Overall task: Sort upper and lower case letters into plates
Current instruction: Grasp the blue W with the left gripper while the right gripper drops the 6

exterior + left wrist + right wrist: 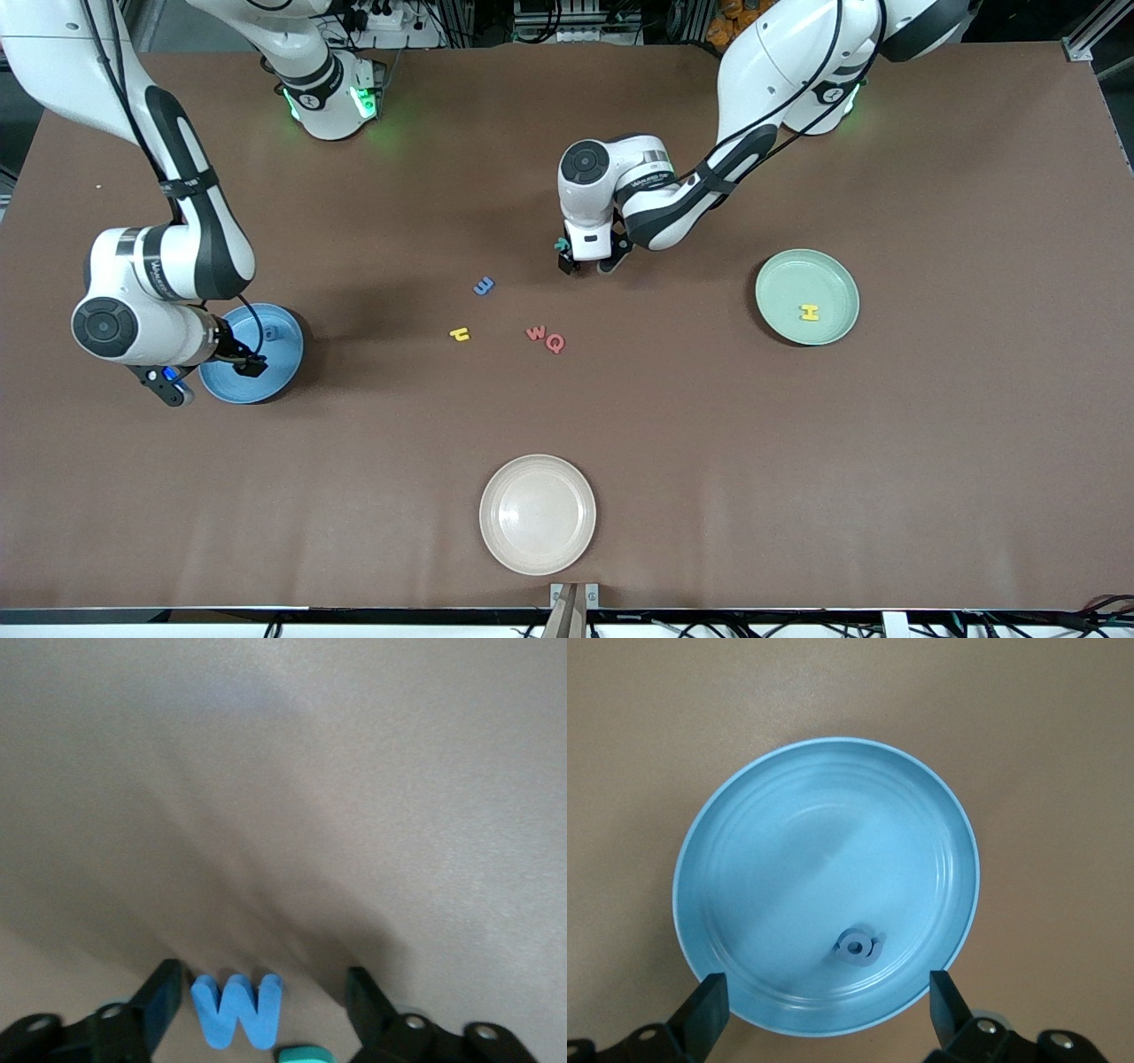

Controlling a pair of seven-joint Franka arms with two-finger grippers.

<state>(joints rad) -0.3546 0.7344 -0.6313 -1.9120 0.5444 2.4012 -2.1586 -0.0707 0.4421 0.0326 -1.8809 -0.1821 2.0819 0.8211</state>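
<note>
My left gripper (589,264) is down at the table's middle, open around a blue W (236,1010). One finger (159,1003) sits close against the W and the other finger (368,999) stands apart from it. A teal letter (306,1054) lies just beside the W. My right gripper (827,1010) hangs open over the sky blue plate (771,859), which holds a small grey-blue letter (858,948). The mint green plate (772,282) on the left arm's side of the table holds a yellow H (809,312).
Loose on the table nearer the front camera than my left gripper lie a blue letter (484,285), a small yellow letter (460,334), a red W (535,333) and a red Q (555,343). A cream-white plate (496,496) sits near the front edge.
</note>
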